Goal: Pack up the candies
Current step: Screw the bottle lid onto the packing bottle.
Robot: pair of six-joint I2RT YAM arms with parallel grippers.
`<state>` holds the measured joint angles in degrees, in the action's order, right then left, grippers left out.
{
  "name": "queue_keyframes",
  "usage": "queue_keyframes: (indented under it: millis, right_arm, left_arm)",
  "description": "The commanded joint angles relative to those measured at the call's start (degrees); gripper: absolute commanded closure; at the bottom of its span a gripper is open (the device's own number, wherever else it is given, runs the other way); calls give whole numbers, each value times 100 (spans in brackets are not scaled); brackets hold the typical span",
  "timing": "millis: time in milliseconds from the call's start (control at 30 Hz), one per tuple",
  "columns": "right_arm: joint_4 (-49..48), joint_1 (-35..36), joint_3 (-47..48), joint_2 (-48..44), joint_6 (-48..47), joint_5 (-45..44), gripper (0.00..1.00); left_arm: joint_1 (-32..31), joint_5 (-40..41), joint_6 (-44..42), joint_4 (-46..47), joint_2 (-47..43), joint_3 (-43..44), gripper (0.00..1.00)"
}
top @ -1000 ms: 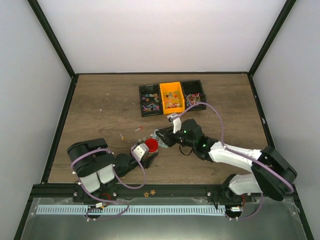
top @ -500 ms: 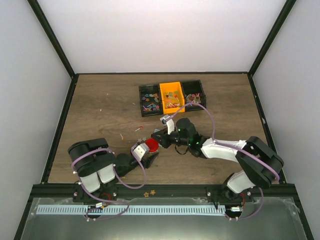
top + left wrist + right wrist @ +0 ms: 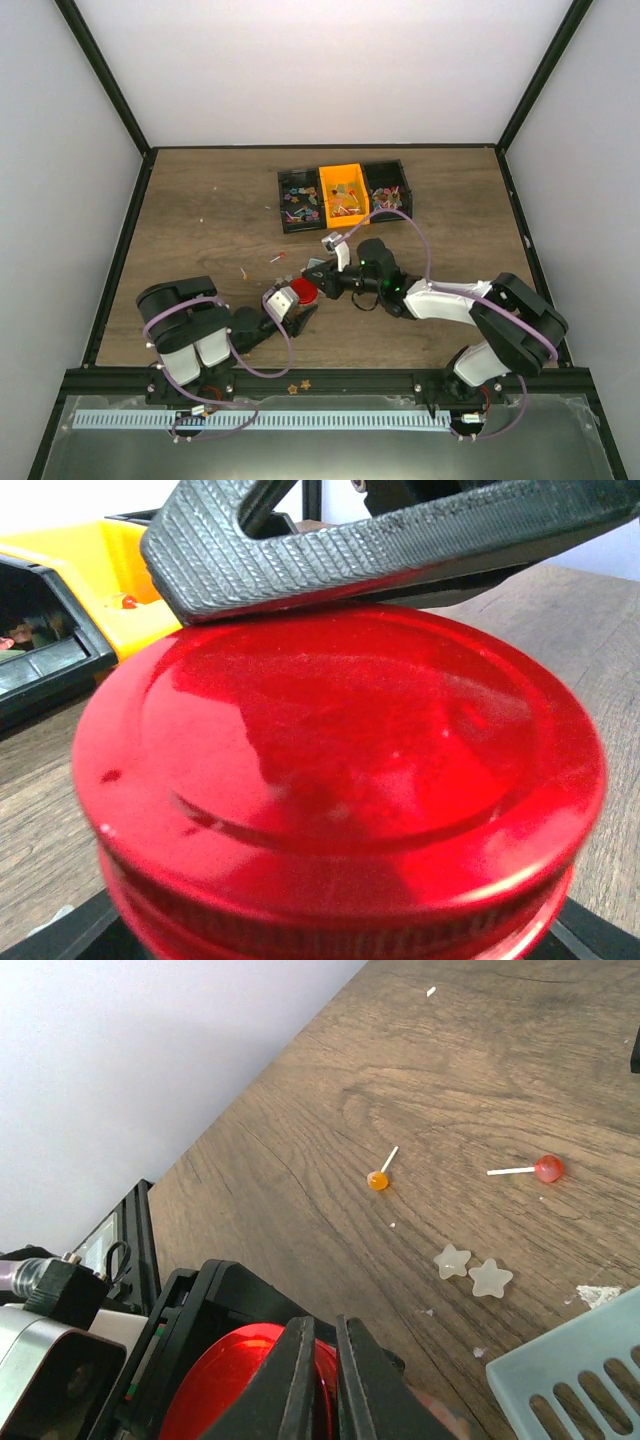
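Note:
My left gripper (image 3: pixel 299 301) is closed round a red round lid (image 3: pixel 340 770), which fills the left wrist view. My right gripper (image 3: pixel 326 1338) rests on the lid's far top edge (image 3: pixel 305 290), fingers (image 3: pixel 330 550) pressed almost together with nothing seen between them. Candies lie in three bins at the back (image 3: pixel 300 198). Loose candies lie on the wood: an orange lollipop (image 3: pixel 378 1180), a red lollipop (image 3: pixel 548 1168) and two white stars (image 3: pixel 470 1269). A corner of the teal scoop (image 3: pixel 575 1375) shows beside my right gripper.
An orange bin (image 3: pixel 343 195) stands between two black bins (image 3: pixel 388 187) at the table's back. A few stray candies (image 3: pixel 274 259) lie left of the lid. Black frame rails (image 3: pixel 120 250) border the table.
My right gripper has reached left onto the red lid and drawn its fingers together. The left arm and the lid have stayed put.

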<state>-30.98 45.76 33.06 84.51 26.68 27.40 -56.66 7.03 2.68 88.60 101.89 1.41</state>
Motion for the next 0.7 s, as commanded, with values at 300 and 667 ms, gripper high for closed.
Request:
queue_keyframes:
  millis: [300,667]
  right_arm:
    - [-196,3,-440,-82,149,686,99]
    - [-516,24,-835,-253,395,1108,99]
  left_arm:
    - [-7,-14,348,1295,322,-653,31]
    - [-4,42,338,1296,342,-649,31]
